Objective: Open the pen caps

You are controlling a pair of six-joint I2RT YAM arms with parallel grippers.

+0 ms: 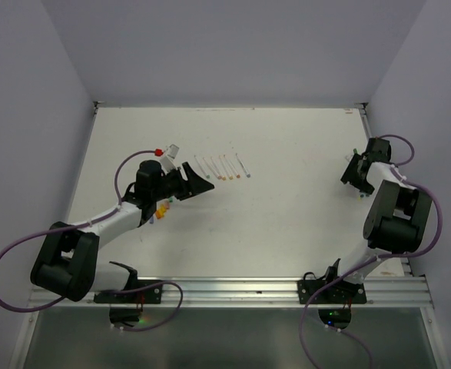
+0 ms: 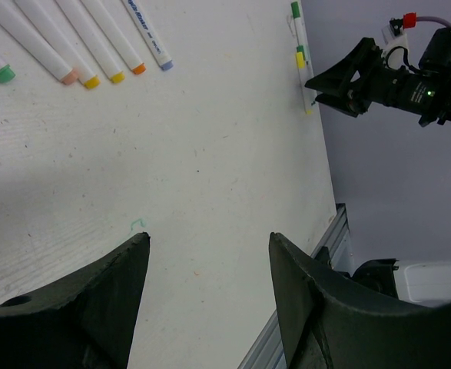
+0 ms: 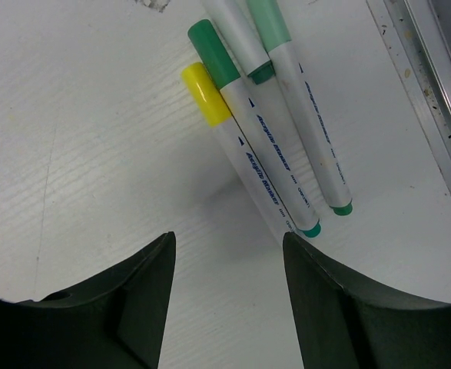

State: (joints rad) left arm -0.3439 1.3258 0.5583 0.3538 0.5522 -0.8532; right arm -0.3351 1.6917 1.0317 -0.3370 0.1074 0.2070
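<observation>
By the table's right edge, the green-capped pen [image 3: 265, 138] carries blue slanted lettering along its white barrel that looks like "Acrylic Marker", followed by smaller grey print too fine to read. The yellow-capped pen [image 3: 240, 157] touching it bears the same blue wording. The mint-capped pen [image 3: 310, 123] shows only illegible grey marks. Farther left on the table, the blue-tipped pen [image 2: 150, 37] has blue lettering too small to read.

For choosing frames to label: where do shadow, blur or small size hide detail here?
Top view: even light, the row of pens is too small to read. Left wrist view: soft shadow dims part of the table. Right wrist view: print on the green-capped pen is sharp; the claw fingers are dark.
</observation>
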